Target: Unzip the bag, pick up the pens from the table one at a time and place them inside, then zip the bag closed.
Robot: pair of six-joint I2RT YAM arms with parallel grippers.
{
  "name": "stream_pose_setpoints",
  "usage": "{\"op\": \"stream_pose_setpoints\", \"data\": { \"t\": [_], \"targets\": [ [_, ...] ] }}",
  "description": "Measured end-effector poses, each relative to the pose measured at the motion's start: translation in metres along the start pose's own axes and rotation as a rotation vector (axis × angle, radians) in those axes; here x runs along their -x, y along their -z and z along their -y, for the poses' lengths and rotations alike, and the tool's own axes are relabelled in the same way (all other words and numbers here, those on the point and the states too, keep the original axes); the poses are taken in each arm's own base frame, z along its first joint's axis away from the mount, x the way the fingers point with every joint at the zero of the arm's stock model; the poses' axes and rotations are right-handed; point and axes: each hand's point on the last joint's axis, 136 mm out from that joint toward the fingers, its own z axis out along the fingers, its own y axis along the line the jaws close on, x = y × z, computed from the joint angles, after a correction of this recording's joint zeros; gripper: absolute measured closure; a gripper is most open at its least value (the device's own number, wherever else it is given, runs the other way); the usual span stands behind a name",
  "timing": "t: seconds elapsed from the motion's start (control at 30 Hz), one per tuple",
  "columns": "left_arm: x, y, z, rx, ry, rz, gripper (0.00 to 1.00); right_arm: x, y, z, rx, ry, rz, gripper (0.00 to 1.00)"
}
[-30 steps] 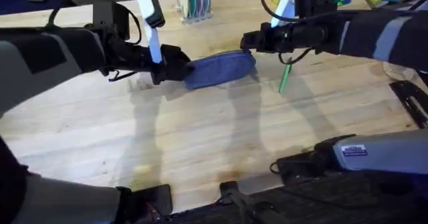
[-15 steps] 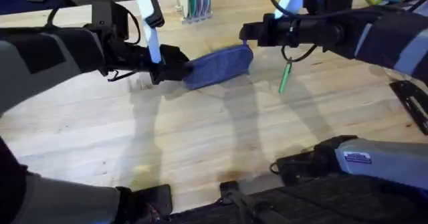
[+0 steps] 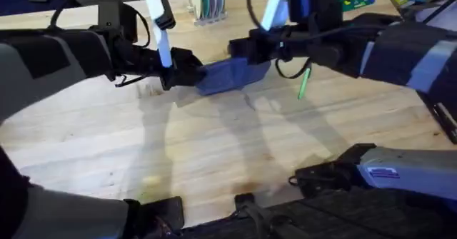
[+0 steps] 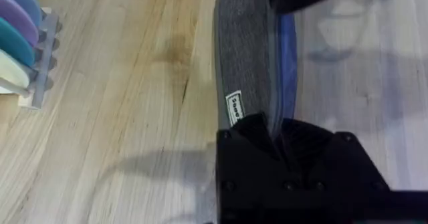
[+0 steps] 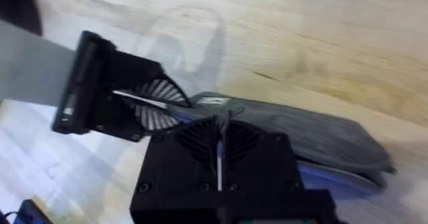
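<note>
Relative to the earlier overhead frames, the right gripper (image 3: 239, 48) has travelled leftward along the bag (image 3: 232, 75), from beyond its right end to over its middle; the left gripper (image 3: 187, 69) has stayed put at the bag's left end, and the green pen (image 3: 303, 82) has not shifted.

Left gripper: its black fingers (image 4: 264, 134) are pressed together on the near end of the bag (image 4: 244, 57), pinching the fabric where the zipper line runs between them. A white label on the bag's grey side sits just ahead of the fingertips. To the outer side of this gripper the table (image 3: 214, 160) is bare wood, and a rack of coloured discs (image 4: 23, 40) stands well apart at the table's far edge.

Bag: it lies on the table between the two grippers, tilted slightly, with its blue outer side showing along the zipper edge (image 4: 287, 63).

Right gripper: it hangs directly over the bag's midsection (image 5: 314, 134), its fingers (image 5: 217, 150) drawn close together with a thin pale line between them; whether they grip the zipper pull cannot be told. The left gripper (image 5: 144, 100) faces it from the bag's far end, near but apart.

Pen: it lies on the table beyond the right gripper's outer side, just past the bag's right end, not touching it. Open tabletop surrounds it toward the near edge.
</note>
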Motion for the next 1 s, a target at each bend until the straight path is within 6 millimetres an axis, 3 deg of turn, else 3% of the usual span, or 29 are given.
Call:
{"op": "stream_pose_setpoints", "data": {
  "t": [0.47, 0.87, 0.9, 1.0],
  "targets": [
    [0.0, 0.0, 0.0, -0.001, 0.001, 0.0, 0.952, -0.014, -0.042, -0.063, 0.13, -0.003, 0.0, 0.97],
    [0.0, 0.0, 0.001, -0.004, 0.002, 0.003, 0.952, -0.017, -0.046, -0.075, 0.153, -0.014, -0.002, 0.969],
    [0.0, 0.0, 0.001, -0.004, 0.002, 0.003, 0.952, -0.017, -0.045, -0.074, 0.153, -0.019, -0.002, 0.942],
    [0.0, 0.0, 0.001, -0.004, 0.002, 0.003, 0.952, -0.012, -0.043, -0.074, 0.16, -0.029, 0.006, 0.566]
  ]
}}
